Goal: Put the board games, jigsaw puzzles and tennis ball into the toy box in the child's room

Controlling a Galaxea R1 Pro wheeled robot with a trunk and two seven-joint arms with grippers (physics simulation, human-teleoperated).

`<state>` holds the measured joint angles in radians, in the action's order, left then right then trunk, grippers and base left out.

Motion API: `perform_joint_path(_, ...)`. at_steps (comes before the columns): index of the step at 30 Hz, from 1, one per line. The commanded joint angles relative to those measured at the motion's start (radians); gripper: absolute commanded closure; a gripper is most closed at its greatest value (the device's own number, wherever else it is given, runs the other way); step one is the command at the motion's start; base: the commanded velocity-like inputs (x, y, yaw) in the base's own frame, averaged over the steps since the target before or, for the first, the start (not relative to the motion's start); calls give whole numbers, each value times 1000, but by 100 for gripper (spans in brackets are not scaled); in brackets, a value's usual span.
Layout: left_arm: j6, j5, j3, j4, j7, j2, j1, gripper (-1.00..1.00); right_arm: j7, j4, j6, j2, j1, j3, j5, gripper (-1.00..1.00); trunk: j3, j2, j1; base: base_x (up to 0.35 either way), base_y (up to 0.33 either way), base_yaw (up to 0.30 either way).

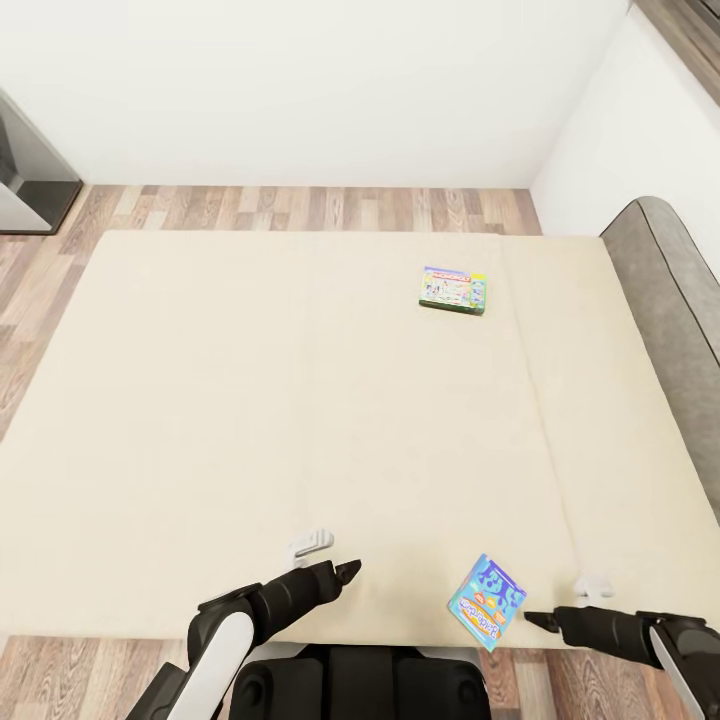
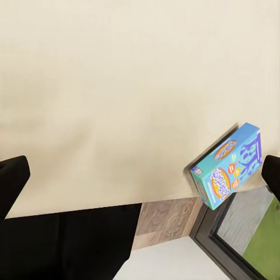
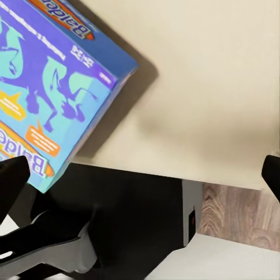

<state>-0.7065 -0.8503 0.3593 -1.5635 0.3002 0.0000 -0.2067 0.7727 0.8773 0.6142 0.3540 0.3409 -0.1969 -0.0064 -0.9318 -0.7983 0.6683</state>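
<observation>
two board games (image 1: 453,291) on bed (image 1: 250,400)

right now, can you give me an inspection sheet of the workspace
surface: beige bed, flat, wood floor around it
job's things: blue game box overhanging the bed's near edge; monopoly box lying flat farther back, toward the headboard side
clutter: nothing seen
grippers: left gripper over the near edge, holding nothing; right gripper just beside the blue game box, not gripping it, jaws apart in its wrist view
cables: nothing seen
surroundings: white walls, grey headboard, dark furniture at far left
</observation>
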Motion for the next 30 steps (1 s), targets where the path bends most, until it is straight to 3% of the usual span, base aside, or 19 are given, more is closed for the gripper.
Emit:
perform_joint_path(1, -2, -10, 0, -1, 10, 0, 0, -100, 4, 1, 7, 0, 0, -2, -1, -100, -1, -1, 0, 0, 0, 0)
perform_joint_path(7, -2, -10, 0, -1, 10, 0, 0, -100, 2, 0, 5, -6, -7, 0, 0, -100, -1, -1, 0, 0, 0, 0)
perform_joint_path(19, 65, -16, 5, 52, 11, 6, 21, -100, -58, 49, 74, -74, 60, 66, 18, -100, -1, -1, 0, 0, 0, 0)
perform_joint_path(30, 66, -16, 5, 52, 11, 6, 21, -100, -58, 49, 114, -137, 122, 66, 18, -100, -1, -1, 0, 0, 0, 0)
